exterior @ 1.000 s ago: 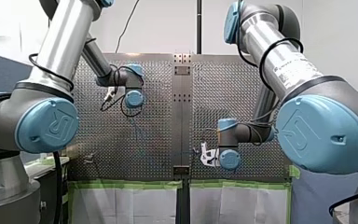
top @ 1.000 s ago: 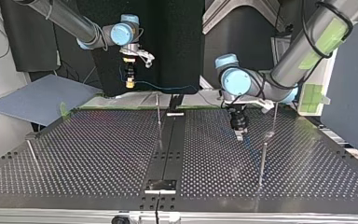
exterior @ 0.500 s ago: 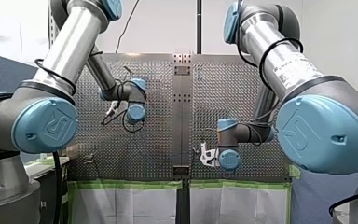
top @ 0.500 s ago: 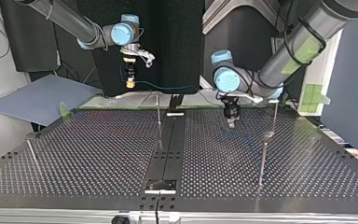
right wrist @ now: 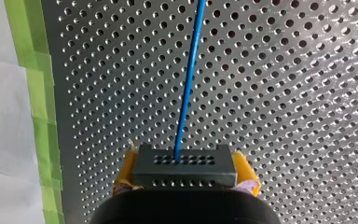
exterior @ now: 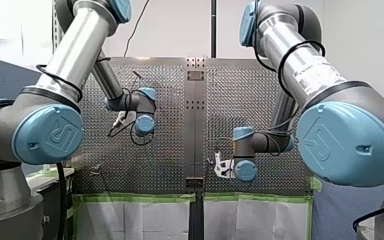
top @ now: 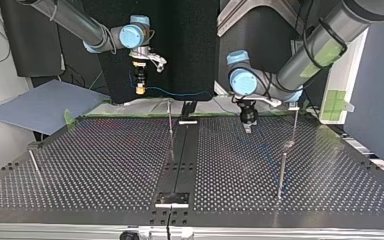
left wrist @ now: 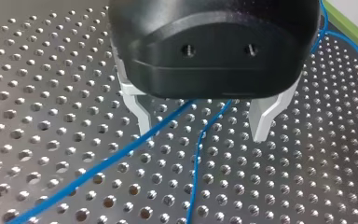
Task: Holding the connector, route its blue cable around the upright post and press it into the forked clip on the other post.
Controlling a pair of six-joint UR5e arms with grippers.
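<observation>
My right gripper [right wrist: 184, 184] has its yellow pads shut on a dark grey connector [right wrist: 184, 166]. The blue cable [right wrist: 189, 79] leaves the connector straight ahead. In the top view that gripper [top: 140, 87] hangs high above the table's far edge, and the cable [top: 180, 93] runs from it toward the view's right. My left gripper [left wrist: 203, 125] stands open just above the perforated plate, with two runs of the cable [left wrist: 121, 157] passing between its pale fingers, untouched. In the top view it [top: 248, 126] hovers low, between a thin upright post [top: 170, 120] and another post [top: 294, 125].
A third thin post [top: 281, 172] stands nearer the camera at the top view's right, and a leaning rod [top: 34, 162] at its left. A dark centre rail [top: 180, 160] splits the table. A grey-blue sheet [top: 45, 105] lies beyond the far left corner. Green tape [right wrist: 37, 93] edges the plate.
My left gripper has drawn back toward the table's far edge in the top view, away from the posts at the right. My right gripper with the connector has stayed still.
</observation>
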